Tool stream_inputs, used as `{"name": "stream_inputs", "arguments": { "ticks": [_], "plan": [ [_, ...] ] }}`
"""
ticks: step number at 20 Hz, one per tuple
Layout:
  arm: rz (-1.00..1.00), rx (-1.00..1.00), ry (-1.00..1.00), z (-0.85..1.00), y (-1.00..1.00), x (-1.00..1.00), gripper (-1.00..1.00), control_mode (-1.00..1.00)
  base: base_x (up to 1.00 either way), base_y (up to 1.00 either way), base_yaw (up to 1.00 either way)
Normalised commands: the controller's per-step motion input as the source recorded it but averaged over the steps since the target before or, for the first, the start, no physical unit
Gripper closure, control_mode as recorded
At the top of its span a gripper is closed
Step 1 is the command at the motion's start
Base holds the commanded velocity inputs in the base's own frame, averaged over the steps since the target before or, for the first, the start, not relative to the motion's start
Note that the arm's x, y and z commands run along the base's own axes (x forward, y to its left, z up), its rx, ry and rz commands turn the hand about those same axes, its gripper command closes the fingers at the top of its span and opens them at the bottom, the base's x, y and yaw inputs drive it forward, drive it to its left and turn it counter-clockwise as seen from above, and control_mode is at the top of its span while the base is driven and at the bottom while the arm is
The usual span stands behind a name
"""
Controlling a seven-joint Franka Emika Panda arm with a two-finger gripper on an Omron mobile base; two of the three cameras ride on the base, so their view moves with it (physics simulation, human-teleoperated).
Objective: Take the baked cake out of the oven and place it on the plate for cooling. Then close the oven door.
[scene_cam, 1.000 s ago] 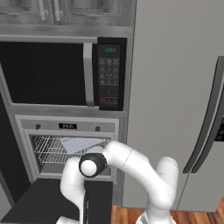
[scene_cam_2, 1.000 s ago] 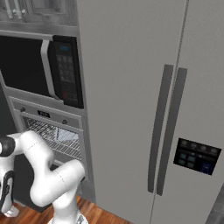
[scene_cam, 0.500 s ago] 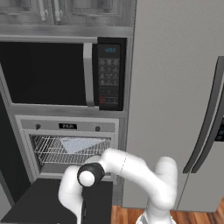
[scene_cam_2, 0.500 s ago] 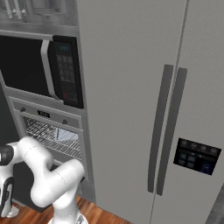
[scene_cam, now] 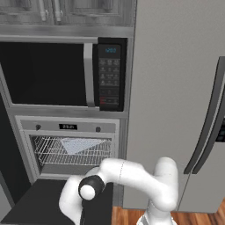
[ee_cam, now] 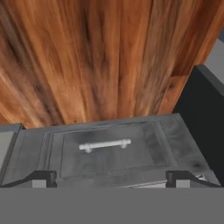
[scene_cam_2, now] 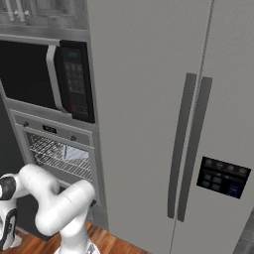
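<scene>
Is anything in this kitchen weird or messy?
Nothing is spilled or broken. The oven door hangs wide open, lying flat in front of the oven, so the wire racks show. Something pale and flat lies on a rack; I cannot tell what.

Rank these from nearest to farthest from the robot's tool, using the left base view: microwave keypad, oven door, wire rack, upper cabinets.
The tool hangs low, pointing down.
1. oven door: folded down at bottom left, beside the arm.
2. wire rack: inside the oven, just above the door.
3. microwave keypad: higher, centre.
4. upper cabinets: along the top edge.
</scene>
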Motion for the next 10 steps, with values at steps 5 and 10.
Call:
{"name": "stream_inputs", "arguments": {
  "ticks": [5,10],
  "plan": [
    [0.01,-0.01,0.0,-0.39,0.21,0.23,-1.0,-1.0,0.0,0.0,0.0],
    [0.01,-0.04,0.0,-0.07,-0.05,0.26,-1.0,-1.0,0.0,0.0,0.0]
  ]
}}
